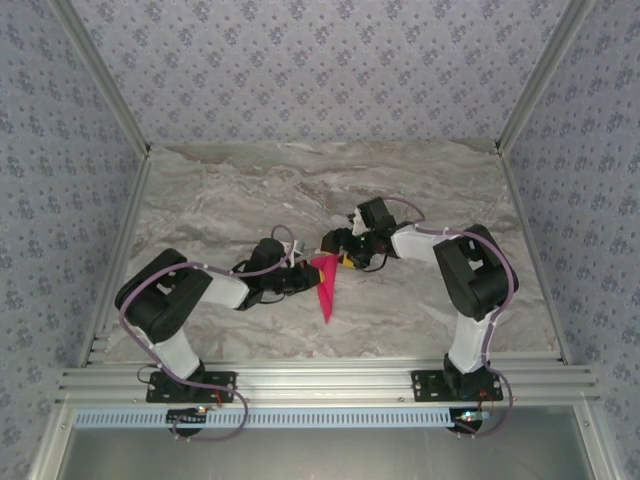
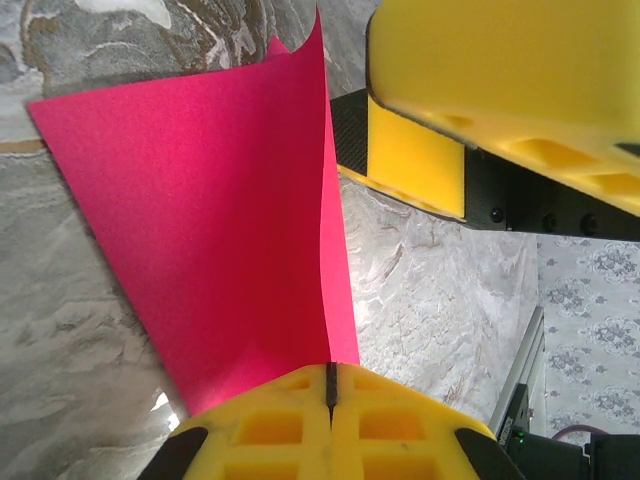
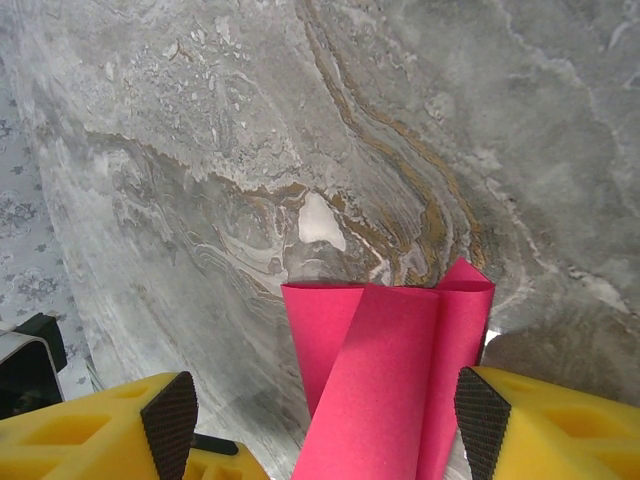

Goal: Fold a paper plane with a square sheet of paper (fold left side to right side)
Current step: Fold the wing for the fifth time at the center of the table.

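Note:
The magenta-pink square sheet of paper is folded into a narrow dart, the paper plane (image 1: 325, 288). It lies mid-table with its sharp nose toward the near edge. My left gripper (image 1: 305, 277) comes at it from the left and is shut on a raised flap of the paper plane (image 2: 220, 230); its yellow jaws (image 2: 330, 380) meet with the paper pinched in the seam. My right gripper (image 1: 342, 256) hovers over the wide far end, open. The folded layers of the paper plane (image 3: 390, 370) rise between its fingertips (image 3: 170, 420), nearer the right pad.
The marble table (image 1: 250, 200) spreads round the paper. Patterned walls and metal rails (image 1: 320, 380) close it in. The right gripper's yellow fingers (image 2: 480, 90) hang close beside the left gripper.

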Tool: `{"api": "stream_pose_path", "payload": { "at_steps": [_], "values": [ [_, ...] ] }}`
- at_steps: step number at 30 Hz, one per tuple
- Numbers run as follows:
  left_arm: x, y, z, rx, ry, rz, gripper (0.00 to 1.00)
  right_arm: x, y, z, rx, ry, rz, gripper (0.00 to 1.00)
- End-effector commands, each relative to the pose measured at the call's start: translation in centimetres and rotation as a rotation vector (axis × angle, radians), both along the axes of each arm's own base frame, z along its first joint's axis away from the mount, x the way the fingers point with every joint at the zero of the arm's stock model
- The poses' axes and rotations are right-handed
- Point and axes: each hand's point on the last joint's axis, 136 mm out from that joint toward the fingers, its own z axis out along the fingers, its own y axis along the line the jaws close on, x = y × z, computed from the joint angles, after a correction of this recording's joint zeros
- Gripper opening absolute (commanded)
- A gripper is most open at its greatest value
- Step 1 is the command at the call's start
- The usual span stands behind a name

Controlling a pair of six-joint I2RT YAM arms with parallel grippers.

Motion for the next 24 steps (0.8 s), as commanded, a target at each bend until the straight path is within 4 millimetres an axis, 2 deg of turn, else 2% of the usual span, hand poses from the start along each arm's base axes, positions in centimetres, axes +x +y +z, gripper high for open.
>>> {"api": "stream_pose_path", "payload": {
  "at_steps": [1,7,16,24],
  "values": [
    [0.6,0.0,1.1,-0.010,-0.046,-0.001,0.00,0.0,0.1,0.0,-0.020,-0.005,0.013,0.73],
    [0.6,-0.1,1.2,-0.011,-0.046,-0.002,0.00,-0.1,0.6,-0.2,-0.020,-0.003,0.028,0.73],
    [0.6,0.0,1.1,-0.008,-0.048,-0.004,0.00,-0.7,0.4,-1.4,-0.066,0.017,0.049,0.73],
    [0.6,0.0,1.1,-0.006,-0.049,-0.004,0.00,-0.1,0.7,0.4,-0.047,-0.026,0.051,0.73]
  ]
}}
